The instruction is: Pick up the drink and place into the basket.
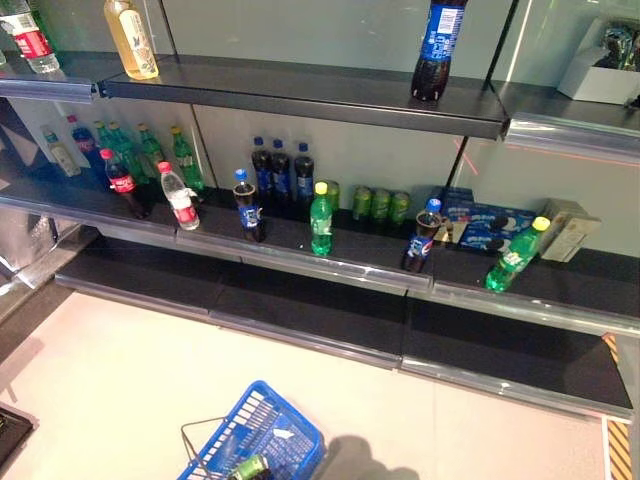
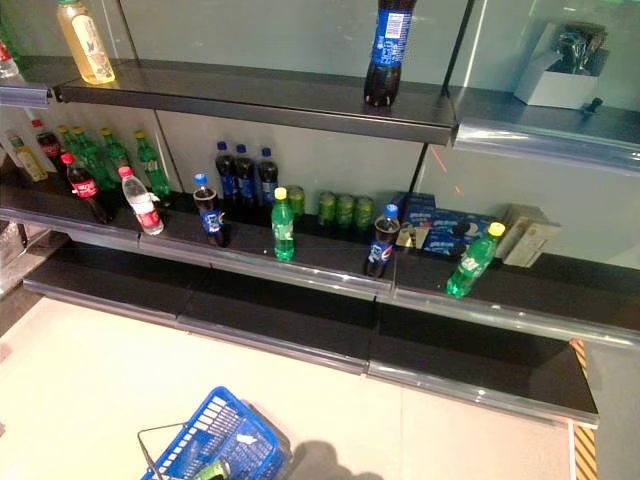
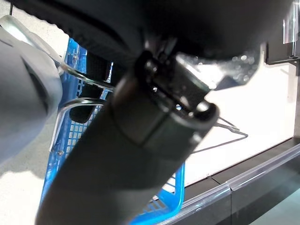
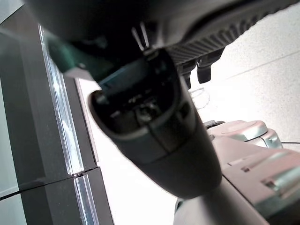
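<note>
A blue basket [image 1: 290,432] with wire handles stands on the pale floor in front of the shelves, and a green can [image 1: 250,467] lies inside it. Along the middle shelf's front edge [image 1: 330,262] stand a red-capped water bottle [image 1: 180,197], two blue-capped cola bottles [image 1: 248,207] [image 1: 421,238], an upright green bottle [image 1: 321,220] and a leaning green one [image 1: 515,256]. Neither hand shows in the eye views. My left hand [image 3: 154,117] hangs over the basket [image 3: 70,136], relaxed and holding nothing. My right hand [image 4: 150,122] hangs by the shelf edge, also relaxed and holding nothing.
The top shelf [image 1: 300,95] carries a cola bottle [image 1: 437,50] and a yellow tea bottle [image 1: 132,38]. More bottles, green cans [image 1: 380,204] and blue biscuit boxes [image 1: 480,225] sit at the back of the middle shelf. A low dark shelf [image 1: 330,320] juts out below.
</note>
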Tool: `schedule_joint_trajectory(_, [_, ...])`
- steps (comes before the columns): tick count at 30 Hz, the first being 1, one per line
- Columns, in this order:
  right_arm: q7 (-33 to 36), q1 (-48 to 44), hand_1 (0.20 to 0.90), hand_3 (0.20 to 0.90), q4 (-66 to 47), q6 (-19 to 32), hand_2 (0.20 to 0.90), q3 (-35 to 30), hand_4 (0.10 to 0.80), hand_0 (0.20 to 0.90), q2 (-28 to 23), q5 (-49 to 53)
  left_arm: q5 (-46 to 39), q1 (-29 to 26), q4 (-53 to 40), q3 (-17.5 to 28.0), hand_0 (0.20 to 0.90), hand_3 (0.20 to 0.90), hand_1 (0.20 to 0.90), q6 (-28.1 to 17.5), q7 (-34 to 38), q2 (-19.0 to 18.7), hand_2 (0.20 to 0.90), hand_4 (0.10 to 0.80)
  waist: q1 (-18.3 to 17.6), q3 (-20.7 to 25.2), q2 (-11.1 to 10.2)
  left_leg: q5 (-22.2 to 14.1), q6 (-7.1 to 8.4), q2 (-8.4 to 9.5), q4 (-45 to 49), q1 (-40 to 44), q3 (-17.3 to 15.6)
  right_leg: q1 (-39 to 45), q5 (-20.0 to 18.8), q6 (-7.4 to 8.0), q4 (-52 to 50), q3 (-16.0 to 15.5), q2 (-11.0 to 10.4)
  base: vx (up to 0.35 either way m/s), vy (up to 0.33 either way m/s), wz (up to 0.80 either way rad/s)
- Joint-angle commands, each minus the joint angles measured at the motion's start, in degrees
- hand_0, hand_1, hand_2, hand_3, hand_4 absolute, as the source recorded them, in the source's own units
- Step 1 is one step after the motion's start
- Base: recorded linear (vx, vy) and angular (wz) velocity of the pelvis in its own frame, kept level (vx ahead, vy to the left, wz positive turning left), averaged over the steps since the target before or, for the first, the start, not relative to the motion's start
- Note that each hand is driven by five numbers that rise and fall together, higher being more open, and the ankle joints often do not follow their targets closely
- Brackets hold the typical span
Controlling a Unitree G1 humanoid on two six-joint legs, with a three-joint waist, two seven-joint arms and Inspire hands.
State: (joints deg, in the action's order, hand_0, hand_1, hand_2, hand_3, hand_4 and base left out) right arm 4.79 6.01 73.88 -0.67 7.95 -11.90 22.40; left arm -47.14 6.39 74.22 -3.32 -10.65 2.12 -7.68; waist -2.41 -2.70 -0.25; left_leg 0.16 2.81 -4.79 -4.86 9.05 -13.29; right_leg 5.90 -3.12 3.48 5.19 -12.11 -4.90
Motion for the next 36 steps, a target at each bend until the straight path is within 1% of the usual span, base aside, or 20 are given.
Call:
schedule_joint_trajectory(1, [-0.5,-4.3,0.900,0.900,4.7,1.5,0.900,1.8,0.800,0.900,1.3,-3.0,0.9,-4.6,-1.1,2.4,0.300,0.200,0.300,-6.4,0.0,-1.7,0.300,0.100,0.8,-2.5,-0.4,-2.2,0.94,-1.55,0.9,1.6,-0.7,0.5,1.0,2.72,-1.2,1.1,-1.5,0.025,-0.112,-0.02])
schedule_joint_trajectory(7, [0.1,-4.6,0.900,0.900,3.9,1.7,0.900,2.8,0.800,0.900,0.9,-3.8,-0.2,-5.1,-1.5,4.2,0.300,0.200,0.300,-5.9,1.0,-2.1,0.300,0.100,1.1,-3.7,-2.6,-2.5,2.11,-4.80,12.9,-2.8,0.7,0.1,2.0,0.18,-2.8,4.3,1.5,0.012,-0.291,-0.08])
schedule_joint_trajectory(9, [-0.6,-4.4,0.900,0.900,3.6,0.4,0.900,3.0,0.800,0.900,0.7,-2.3,-1.5,-4.8,-1.7,5.3,0.300,0.200,0.300,-5.9,1.3,-1.6,0.300,0.100,1.7,-5.5,-4.0,0.3,1.34,-5.98,26.9,-9.4,2.8,0.3,2.2,-2.08,-3.5,5.1,2.9,0.039,-0.359,-0.34])
schedule_joint_trajectory(10, [-0.9,-4.2,0.900,0.900,3.5,0.0,0.900,2.7,0.800,0.900,0.6,-1.9,-1.0,-4.7,-2.0,5.3,0.300,0.200,0.300,-5.4,1.5,-1.5,0.300,0.100,1.9,-6.0,-4.1,0.9,0.97,-5.22,29.5,-11.6,3.7,0.5,2.4,-2.59,-3.6,5.4,3.3,0.062,-0.183,-0.27])
schedule_joint_trajectory(11, [-0.8,-4.4,0.900,0.900,3.2,-0.4,0.900,2.8,0.800,0.900,0.5,-1.9,-1.2,-4.8,-2.1,4.9,0.300,0.200,0.300,-5.3,1.6,-1.2,0.300,0.100,2.4,-6.8,-4.2,-0.4,-0.05,-2.60,31.4,-14.1,5.3,0.6,2.5,-2.71,-4.0,5.9,3.1,0.092,-0.080,-0.25])
schedule_joint_trajectory(12, [-1.0,-4.6,0.900,0.900,3.2,-0.6,0.900,2.7,0.800,0.900,0.2,-2.6,-2.1,-4.5,-2.0,4.8,0.300,0.200,0.300,-5.5,1.5,-0.6,0.300,0.100,3.1,-7.4,-3.9,-3.1,-1.37,1.15,30.5,-15.0,6.9,0.5,3.0,-2.45,-5.0,6.4,3.2,0.133,0.008,-0.37])
schedule_joint_trajectory(13, [-2.0,-5.3,0.900,0.900,3.6,-0.5,0.900,2.5,0.800,0.900,-0.5,-4.3,-3.6,-4.1,-1.9,4.7,0.300,0.200,0.300,-5.9,1.0,-0.1,0.300,0.100,3.5,-8.0,-2.8,-2.0,-1.43,3.89,27.2,-16.8,6.4,-0.1,4.1,-2.62,-6.0,6.8,4.1,0.128,0.042,-0.34])
schedule_joint_trajectory(17, [-2.3,-6.0,0.900,0.900,3.8,-0.5,0.900,2.7,0.800,0.900,-1.1,-5.4,-4.3,-4.0,-2.1,4.1,0.300,0.200,0.300,-6.2,0.9,0.4,0.300,0.100,3.8,-9.0,-1.4,1.6,-0.43,4.13,21.3,-18.1,3.6,0.6,4.9,-2.79,-5.8,7.0,5.6,0.176,0.025,-0.42])
schedule_joint_trajectory(18, [-1.7,-6.7,0.900,0.900,3.6,-1.0,0.900,3.5,0.800,0.900,-1.1,-5.7,-5.3,-4.1,-2.0,3.5,0.300,0.200,0.300,-6.9,1.3,0.9,0.300,0.100,5.2,-9.6,-0.1,7.7,1.34,4.17,11.5,-20.8,2.5,2.7,5.5,-2.86,-4.7,7.0,7.6,0.388,0.017,-0.26])
schedule_joint_trajectory(19, [-1.4,-6.8,0.900,0.900,3.5,-1.2,0.900,3.7,0.800,0.900,-1.0,-6.1,-5.4,-4.0,-1.8,3.5,0.300,0.200,0.300,-7.2,1.4,1.0,0.300,0.100,5.8,-9.7,0.0,9.2,1.58,4.01,8.7,-21.3,2.4,3.8,6.0,-2.90,-4.5,7.1,8.0,0.520,0.022,-0.19])
schedule_joint_trajectory(22, [-0.7,-6.5,0.900,0.900,3.1,-1.9,0.900,4.2,0.800,0.900,-0.6,-6.2,-4.4,-3.5,-1.2,5.0,0.300,0.200,0.300,-7.3,1.5,1.1,0.300,0.100,7.3,-9.4,-0.4,10.2,1.51,3.10,6.6,-22.4,1.5,6.6,8.9,-3.37,-5.5,6.5,8.3,0.447,0.040,-0.17])
schedule_joint_trajectory(25, [-0.3,-6.0,0.900,0.900,4.4,-1.3,0.900,2.9,0.800,0.900,0.1,-3.5,-3.5,-3.2,-0.2,6.5,0.300,0.200,0.300,-6.5,1.6,0.5,0.300,0.100,7.5,-8.0,-1.1,4.8,-0.91,4.26,11.2,-21.9,1.4,7.8,13.5,-2.87,-10.9,7.0,8.0,0.508,0.097,-0.32])
schedule_joint_trajectory(26, [-0.7,-5.6,0.900,0.900,4.7,-0.5,0.900,2.0,0.800,0.900,0.6,-2.5,-3.1,-3.3,-0.2,6.8,0.300,0.200,0.300,-6.2,1.3,-0.2,0.300,0.100,7.5,-7.4,-1.9,2.8,-2.17,5.22,12.9,-21.3,0.7,8.5,14.1,-1.82,-15.1,6.6,7.5,0.377,0.072,-0.50])
schedule_joint_trajectory(28, [-0.7,-5.6,0.900,0.900,4.7,-0.5,0.900,2.0,0.800,0.900,0.6,-2.5,-3.1,-3.3,-0.2,6.8,0.300,0.200,0.300,-6.2,1.3,-0.2,0.300,0.100,7.6,-7.2,-1.7,2.9,-2.13,5.01,12.9,-21.5,0.7,8.2,13.9,-1.87,-15.0,6.7,7.7,0.237,0.057,-0.34])
schedule_joint_trajectory(29, [-0.5,-5.4,0.900,0.900,4.2,2.1,0.900,1.7,0.800,0.900,1.1,-5.5,-3.4,-3.5,-0.5,6.7,0.300,0.200,0.300,-6.7,-0.3,-0.9,0.300,0.100,7.1,-6.4,-2.3,1.8,-3.41,5.81,12.5,-19.9,-0.4,7.5,10.9,0.20,-22.1,5.6,7.5,0.384,0.097,-0.01])
schedule_joint_trajectory(31, [0.6,-5.4,0.900,0.900,2.5,3.5,0.900,3.7,0.800,0.900,1.7,-10.7,-3.7,-4.1,-2.0,6.1,0.300,0.200,0.300,-6.7,-0.1,-2.1,0.300,0.100,6.3,-5.3,-2.2,1.2,-5.02,7.03,9.2,-15.7,0.0,0.0,0.5,6.01,-37.8,4.9,7.1,0.454,0.094,0.01])
schedule_joint_trajectory(32, [1.4,-5.8,0.900,0.900,1.6,3.5,0.900,5.3,0.800,0.900,1.7,-11.6,-3.8,-4.4,-3.0,5.8,0.300,0.200,0.300,-6.8,0.3,-2.5,0.300,0.100,5.8,-5.0,-2.0,0.8,-5.34,7.22,8.0,-13.9,0.6,-3.5,-0.7,6.72,-39.7,4.7,6.2,0.349,0.023,0.09])
schedule_joint_trajectory(34, [1.6,-6.8,0.900,0.900,-0.2,2.4,0.900,7.4,0.800,0.900,1.3,-9.8,-4.8,-6.0,-4.5,4.1,0.300,0.200,0.300,-6.8,0.8,-3.6,0.300,0.100,5.2,-5.5,-1.2,0.2,-5.39,6.84,7.4,-12.3,1.7,-7.8,1.7,5.60,-36.9,2.1,3.3,0.223,-0.055,0.26])
schedule_joint_trajectory(35, [1.5,-7.0,0.900,0.900,-0.4,2.4,0.900,7.6,0.800,0.900,1.2,-9.6,-4.9,-6.3,-4.6,3.8,0.300,0.200,0.300,-6.8,0.7,-3.8,0.300,0.100,5.2,-5.5,-0.9,0.1,-5.30,6.56,7.5,-12.5,1.9,-8.3,1.9,5.33,-36.3,1.8,3.3,0.125,-0.159,0.39])
schedule_joint_trajectory(36, [2.0,-7.7,0.900,0.900,-1.7,2.8,0.900,8.3,0.800,0.900,0.6,-8.3,-5.7,-8.4,-5.2,2.3,0.300,0.200,0.300,-6.7,0.6,-4.2,0.300,0.100,4.5,-6.7,-0.5,-0.6,-4.50,6.38,8.0,-11.0,3.4,-11.2,1.3,4.21,-26.9,0.0,-1.1,0.076,-0.179,0.31])
